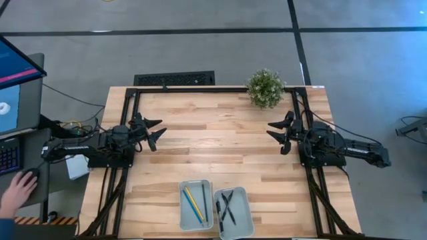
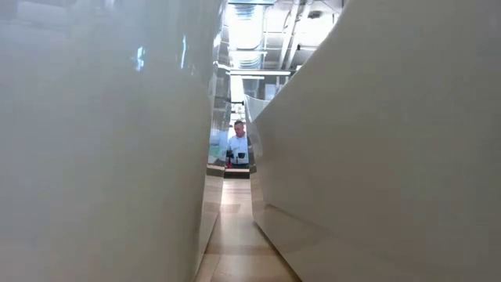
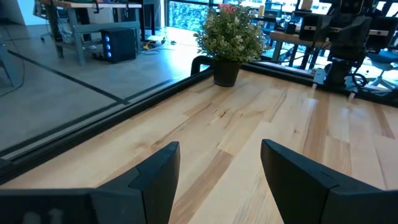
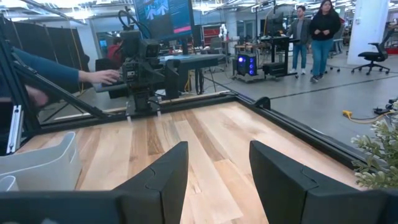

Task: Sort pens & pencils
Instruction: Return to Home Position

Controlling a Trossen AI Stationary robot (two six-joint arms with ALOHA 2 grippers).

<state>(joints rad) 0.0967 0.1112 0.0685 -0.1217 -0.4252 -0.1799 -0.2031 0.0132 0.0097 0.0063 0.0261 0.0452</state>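
Wood table (image 1: pixel 220 143), lower centre: pencils (image 1: pixel 194 205) in the left gray bin (image 1: pixel 181 200), pens (image 1: pixel 229 207), seemingly all, in the right gray bin (image 1: pixel 241 221), sorting apparently finished, hence left gripper (image 1: pixel 159 130) mid-left and right gripper (image 1: pixel 272 131) mid-right parked, fingers apart, empty.

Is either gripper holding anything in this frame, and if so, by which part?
Nothing is held. The left gripper and the right gripper both have open, empty fingers, at opposite sides of the table.
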